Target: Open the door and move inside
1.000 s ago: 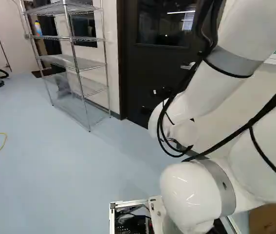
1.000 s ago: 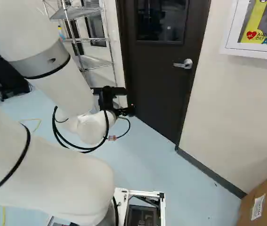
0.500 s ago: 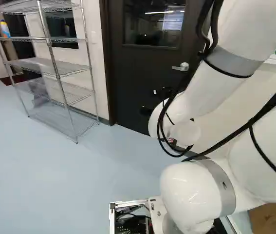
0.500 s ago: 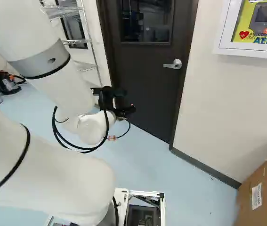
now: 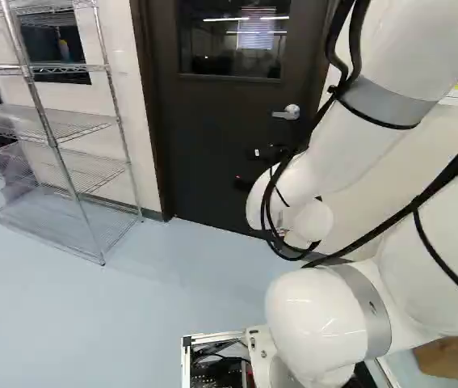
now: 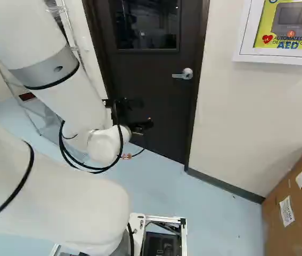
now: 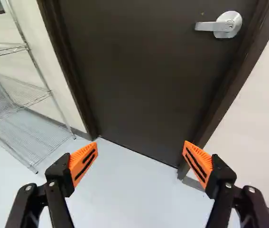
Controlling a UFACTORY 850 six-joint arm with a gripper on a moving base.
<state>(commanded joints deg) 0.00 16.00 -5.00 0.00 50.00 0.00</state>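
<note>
While only the wrist view shows orange pads [image 7: 83, 162], the tool [image 6: 143, 113] — fingers apart — faces the door [image 6: 161, 90].

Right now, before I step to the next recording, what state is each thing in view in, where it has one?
Door: shut in its frame.
Door handle: lever level, not pressed down, untouched.
Gripper: jaws wide open, holding nothing.
Wire shelf unit: standing upright.
White wall cabinet: mounted on the wall, looks shut.
Cardboard box: by the wall; cannot tell whether open or closed.
</note>
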